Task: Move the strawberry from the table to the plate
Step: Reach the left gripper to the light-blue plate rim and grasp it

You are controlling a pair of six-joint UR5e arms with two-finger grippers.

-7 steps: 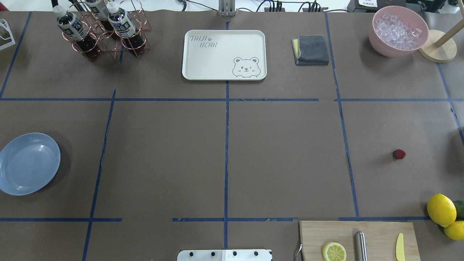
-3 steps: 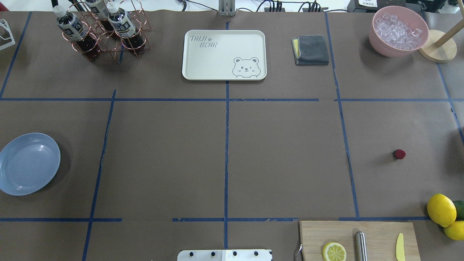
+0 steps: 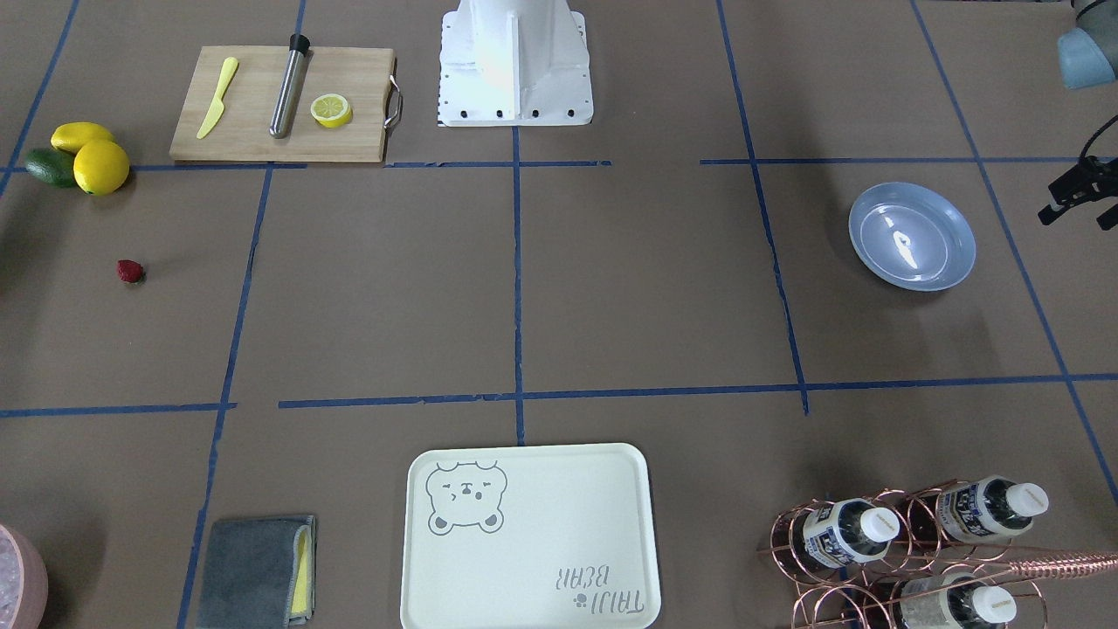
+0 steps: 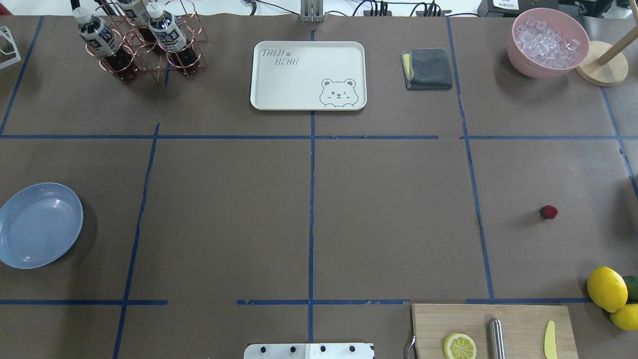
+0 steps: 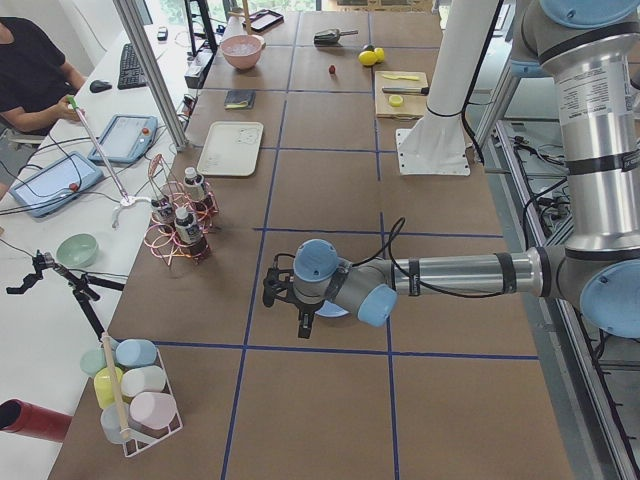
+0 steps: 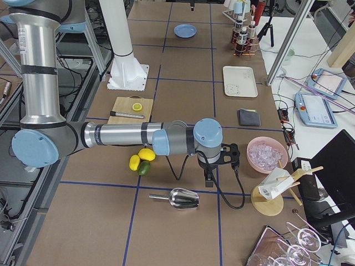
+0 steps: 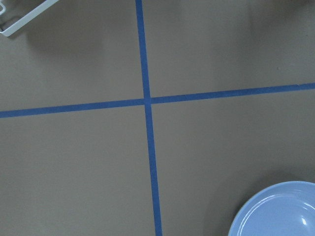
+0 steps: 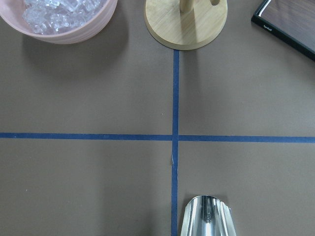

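Note:
The strawberry lies alone on the brown table, far to the right and just beyond the lemons. At the table's left edge rests the light-blue plate, with nothing in it. My left gripper hangs low over the table's left end, next to the plate; it is open. My right gripper hangs past the table's right end near the pink bowl, away from the strawberry, and it is open too.
Lemons and a cutting board sit front right. A cream bear tray, a grey cloth, a bottle rack and a pink ice bowl line the far side. A metal scoop lies under the right wrist.

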